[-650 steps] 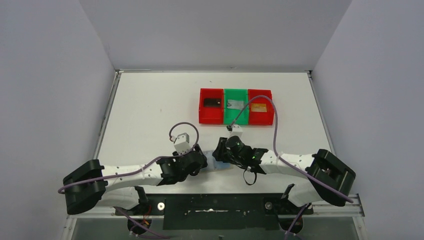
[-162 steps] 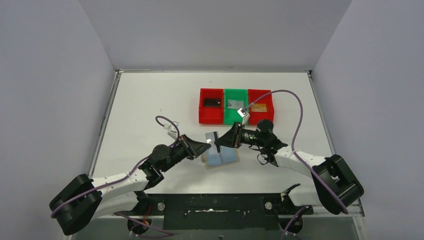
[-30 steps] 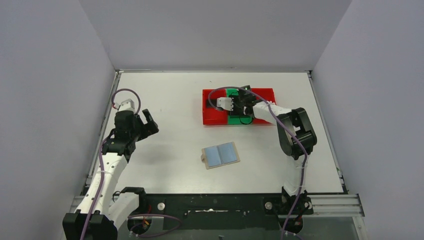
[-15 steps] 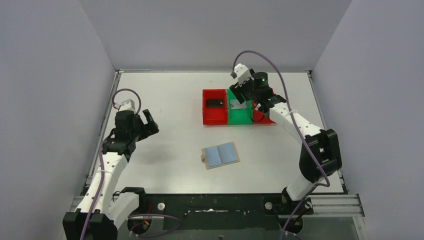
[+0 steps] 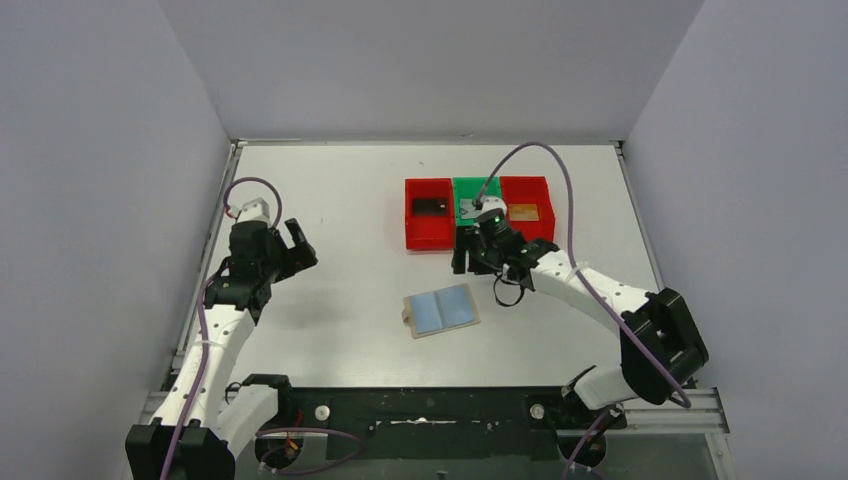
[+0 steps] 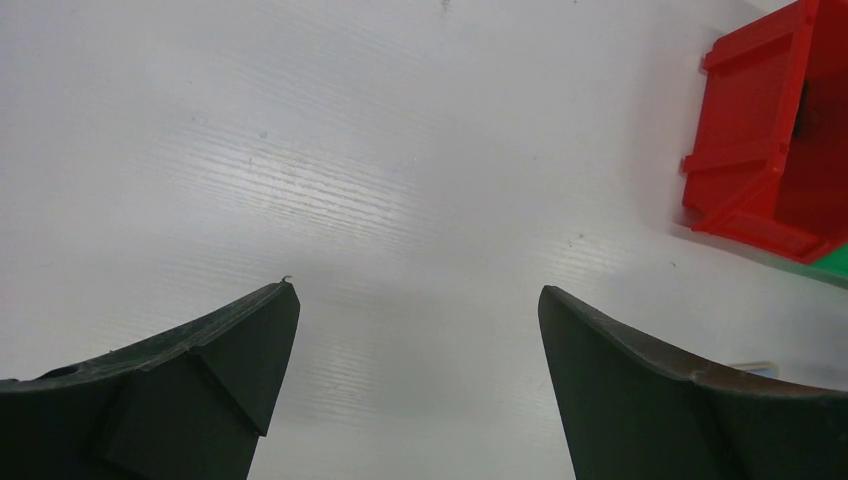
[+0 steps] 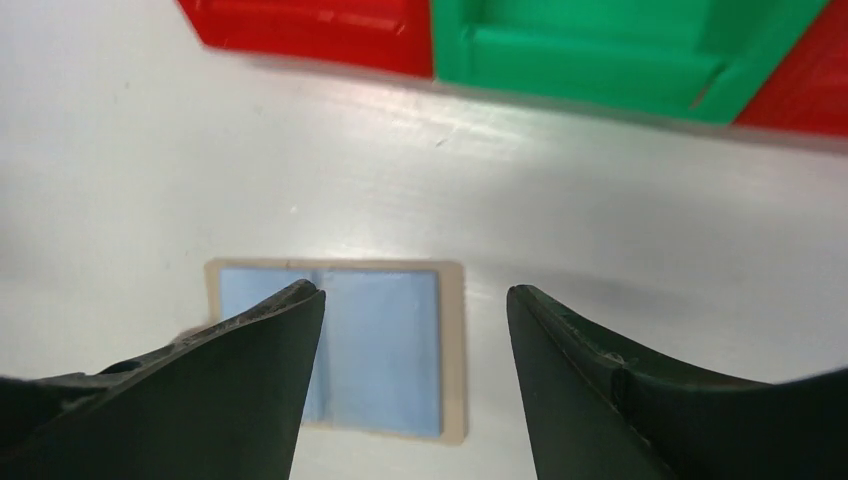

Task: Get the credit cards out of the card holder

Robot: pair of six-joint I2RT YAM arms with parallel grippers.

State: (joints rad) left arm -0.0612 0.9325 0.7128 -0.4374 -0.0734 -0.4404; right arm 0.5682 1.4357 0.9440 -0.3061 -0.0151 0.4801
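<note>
1. Card holder [image 5: 441,310] lies opened flat on the white worktop [image 5: 330,200]. Its pale blue lining faces up, framed by a tan edge. It sits in the near middle, well apart from the row of bins.
2. Right fingers [image 5: 462,256] hang just in front of the green bin [image 5: 470,187], between the bins and the card holder. In the right wrist view they are parted with nothing between them. The card holder's blue lining lies below, partly behind one finger.
3. Left fingers [image 5: 298,252] are over on the left side of the worktop, well apart from the card holder. The left wrist view shows them spread wide and empty above bare white surface. A corner of the left red bin [image 6: 770,150] shows at the right edge of that view.
4. Three bins stand side by side, touching, on the far side of the worktop.
5. The left red bin holds a black card [image 5: 428,206] lying flat.
6. The right red bin [image 5: 548,205] holds a gold-orange card [image 5: 521,212], also flat.
7. The green bin stands between them, and the right arm [image 5: 580,290] partly hides it, so I cannot tell what lies inside.
</note>
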